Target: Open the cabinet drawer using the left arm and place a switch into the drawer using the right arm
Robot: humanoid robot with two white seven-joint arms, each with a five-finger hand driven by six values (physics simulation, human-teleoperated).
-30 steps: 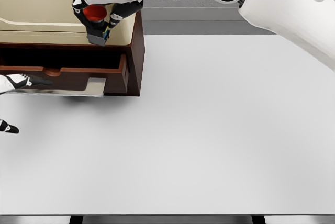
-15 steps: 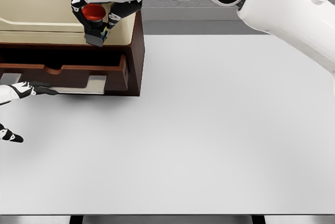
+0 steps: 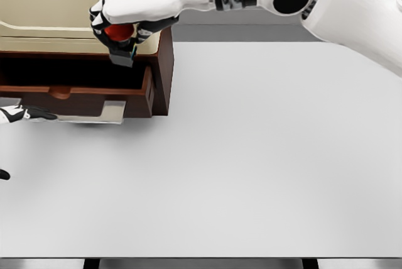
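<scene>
one cabinet [image 3: 160,61] stands at the far left corner of the white desk [image 3: 264,156], brown-sided with a cream top. its single drawer [image 3: 75,90] is pulled out toward the camera, and the dark cavity behind the brown front panel shows nothing lying inside that can be made out. a pale flat strip runs along the drawer's lower front edge, just above the desk.

one switch [image 3: 120,41], with a red round cap on a dark boxy body, is held in the air above the open drawer, near its right end, in front of the cream cabinet top. it is not in the drawer. the right robot hand [image 3: 125,21] is wrapped around it, black-and-white fingers curled over the red cap and pinching the body from both sides; the right arm reaches in from the upper right across the top of the view.

the left robot hand [image 3: 16,115] shows only at the left edge, one finger stretched out close by the drawer's pale front strip, another fingertip lower at the edge; whether it is spread or closed cannot be told.
</scene>
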